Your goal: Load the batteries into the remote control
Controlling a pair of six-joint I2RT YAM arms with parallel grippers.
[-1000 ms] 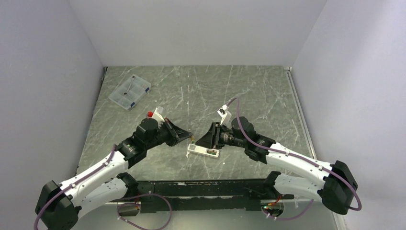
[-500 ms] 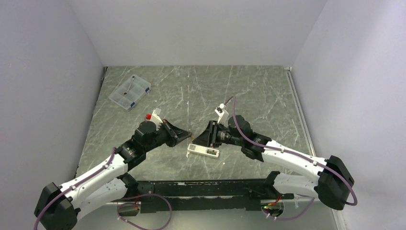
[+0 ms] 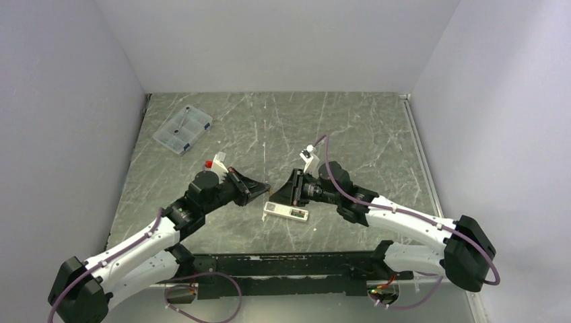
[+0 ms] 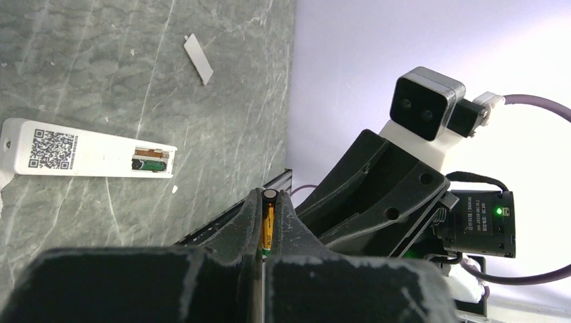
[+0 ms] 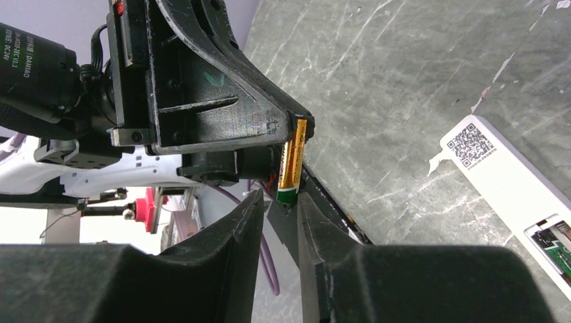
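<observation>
From above, the right gripper has slid closer to the left gripper. Both are near the remote control.

In the left wrist view, the left gripper is squeezed tight on the copper-orange battery. The remote control lies back up with its bay open. A green battery seems to sit inside.

In the right wrist view, the right gripper's fingers have come in around the copper-orange battery's bottom tip. A small gap is left, so it holds nothing yet. A hand-over looks about to start.

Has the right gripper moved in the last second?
Yes: the right gripper has crept left past the unmoved remote control, toward the battery held by the left gripper.
</observation>
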